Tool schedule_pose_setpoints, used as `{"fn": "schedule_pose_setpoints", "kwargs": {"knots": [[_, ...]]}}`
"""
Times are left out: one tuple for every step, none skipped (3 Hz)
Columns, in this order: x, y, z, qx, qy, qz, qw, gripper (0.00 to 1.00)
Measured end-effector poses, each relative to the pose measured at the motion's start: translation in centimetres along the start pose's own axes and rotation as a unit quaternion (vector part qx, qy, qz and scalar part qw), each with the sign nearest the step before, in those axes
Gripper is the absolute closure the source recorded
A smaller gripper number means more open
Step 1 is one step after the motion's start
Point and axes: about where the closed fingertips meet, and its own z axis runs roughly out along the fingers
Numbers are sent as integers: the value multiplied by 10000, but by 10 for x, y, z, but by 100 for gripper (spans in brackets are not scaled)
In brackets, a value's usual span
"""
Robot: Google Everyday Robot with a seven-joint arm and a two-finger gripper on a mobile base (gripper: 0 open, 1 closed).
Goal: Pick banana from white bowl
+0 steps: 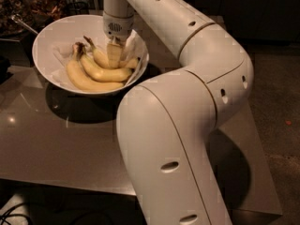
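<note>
A: Since we're going left to right, start with the grey table. What's on it?

B: The white bowl, on the far left part. It has crumpled white paper lining it and fruit lying on top.

A: Which fruit is ours?

B: Not the joined pair at the near side of the bowl, the two that share a dark crown. The target is the single banana just behind them. Its thin brown stem points up and left, and its body runs right, under the tool.

A: Where are the jaws?

B: Down inside the bowl, right of centre, hanging straight from the wrist. They sit on the banana's middle and seem to be touching it.

A: Spread or pinching?

B: I cannot tell. The pale tips blend into the peel, and no gap or squeeze is visible.

A: And to the right?

B: The big white arm bends back over the table toward the camera and fills the right half.

A: What step is this?

B: I'd call it the grasp. The reach is done and the banana is not lifted, since it lies in the bowl.

A: What comes next?

B: I'd guess a firm hold across the banana, then a straight lift clear of the rim. The pair lies touching it, so the risk is dragging them or the paper along.
</note>
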Motion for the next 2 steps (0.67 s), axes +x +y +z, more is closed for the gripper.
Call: {"fn": "schedule_pose_setpoints", "kwargs": {"knots": [[0,0,0,0,0,0,10000,59],[0,0,0,0,0,0,10000,59]]}}
